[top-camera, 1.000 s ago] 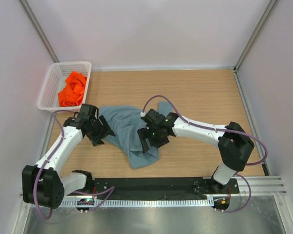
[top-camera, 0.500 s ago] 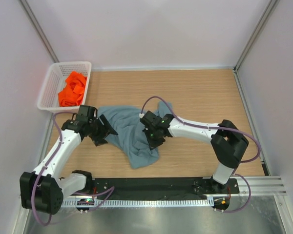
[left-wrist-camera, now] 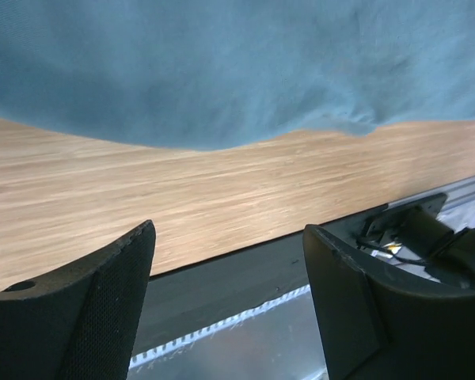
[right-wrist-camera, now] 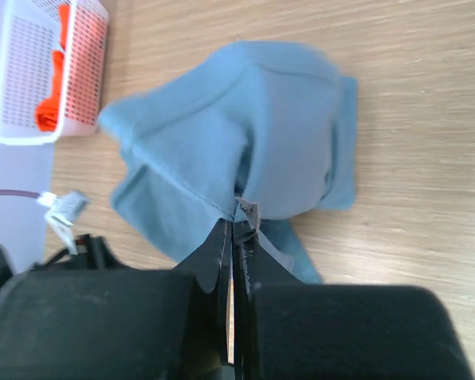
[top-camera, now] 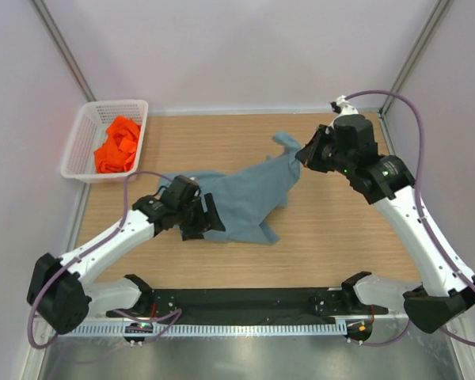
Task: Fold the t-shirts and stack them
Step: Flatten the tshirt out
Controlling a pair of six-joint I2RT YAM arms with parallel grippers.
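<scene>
The left arm reaches low and forward, elbow bent, and the left gripper has its fingers spread wide with nothing between them. The right arm stretches far out, and the right gripper is pinched tight on a fold of the grey-blue t-shirt at its fingertips.

Grey-blue shirt rightward, in right jaws

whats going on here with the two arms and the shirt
The right arm has its jaws shut on an edge of the grey-blue t-shirt, stretched toward the far right corner. The left arm hovers at its near-left side, jaws open, holding nothing. The orange t-shirt sits in the white basket.
</scene>
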